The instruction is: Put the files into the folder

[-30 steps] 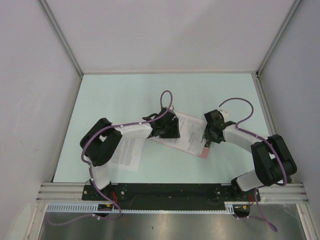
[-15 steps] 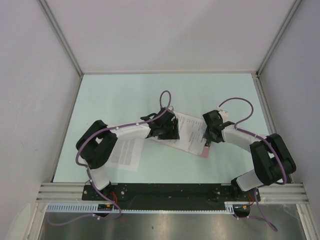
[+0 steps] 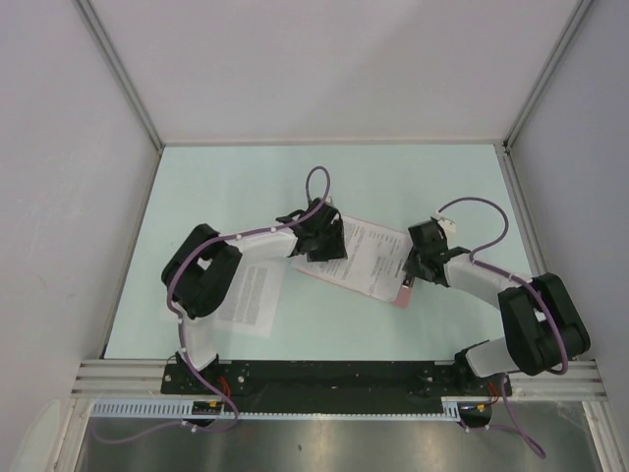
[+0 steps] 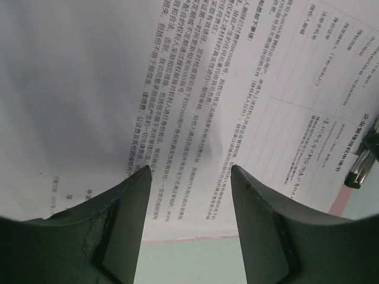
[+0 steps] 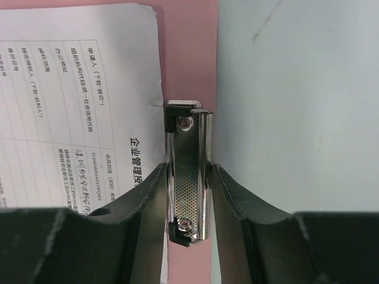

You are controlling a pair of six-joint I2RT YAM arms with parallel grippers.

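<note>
The pink folder [image 3: 395, 296] lies tilted at the table's middle with a printed sheet [image 3: 369, 258] on it. My right gripper [image 3: 417, 267] is shut on the folder's metal clip [image 5: 189, 177] at its right short edge. The sheet's top edge [image 5: 77, 89] lies just left of the clip on the pink board [image 5: 186, 53]. My left gripper [image 3: 322, 242] is open, jaws wide apart, low over the sheet's left end [image 4: 195, 89]. The pink edge [image 4: 177, 238] shows between its fingers. The clip [image 4: 362, 161] also shows in the left wrist view. Another sheet [image 3: 254, 295] lies at the left, partly under my left arm.
White walls with metal frame posts [image 3: 123, 79] close the table on three sides. A metal rail [image 3: 334, 372] runs along the near edge by the arm bases. Pale green tabletop [image 3: 246, 187] stretches behind the folder.
My left gripper has moved a little farther back along the sheet. My right gripper has hardly moved, still at the clip. The folder has barely moved.
</note>
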